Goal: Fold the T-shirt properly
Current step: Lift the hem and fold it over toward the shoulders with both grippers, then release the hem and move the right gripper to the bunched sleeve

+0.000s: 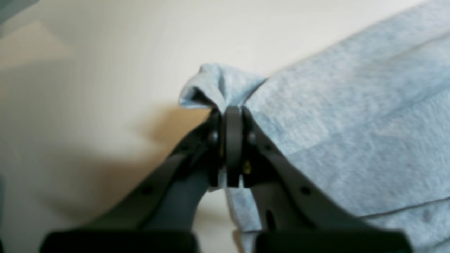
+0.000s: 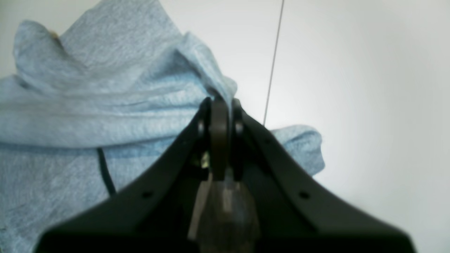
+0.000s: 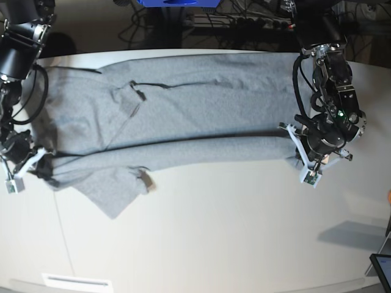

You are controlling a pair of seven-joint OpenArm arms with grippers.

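Observation:
A grey T-shirt (image 3: 183, 116) lies stretched across the white table (image 3: 214, 232), with a long fold line running along its front part and a sleeve (image 3: 119, 192) sticking out toward the front. My left gripper (image 3: 296, 149) is shut on the shirt's edge at the right end; in the left wrist view the gripper (image 1: 232, 112) pinches a bunched tuft of the shirt (image 1: 351, 123). My right gripper (image 3: 44, 162) is shut on the shirt's edge at the left end; in the right wrist view the gripper (image 2: 219, 105) holds raised, rumpled folds of the shirt (image 2: 88, 105).
Cables and a blue object (image 3: 177, 2) lie behind the table's back edge. A dark tablet-like corner (image 3: 382, 268) shows at the front right. A thin seam (image 2: 272, 63) runs across the tabletop. A white label (image 3: 76, 282) sits at the front edge.

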